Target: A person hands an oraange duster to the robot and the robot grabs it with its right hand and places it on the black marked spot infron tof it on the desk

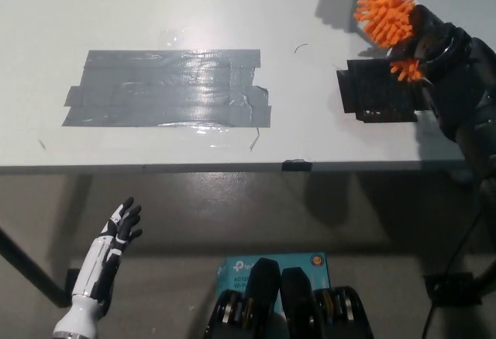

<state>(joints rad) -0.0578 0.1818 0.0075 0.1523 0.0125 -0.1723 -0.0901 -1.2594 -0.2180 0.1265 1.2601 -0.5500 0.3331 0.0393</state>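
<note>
— Gripping it, is he? The right hand point(431, 40)?

— Yes, black fingers clamped round the orange duster point(385, 18), held above the far edge of the black marked spot point(380, 93) on the desk point(155, 5).

— And the left hand point(122, 224)?

— Low beside the desk, fingers spread, holding nothing.

— Any writing?

— A teal box point(236, 271) on the floor; its print, partly hidden, reads TP-Link.
</note>
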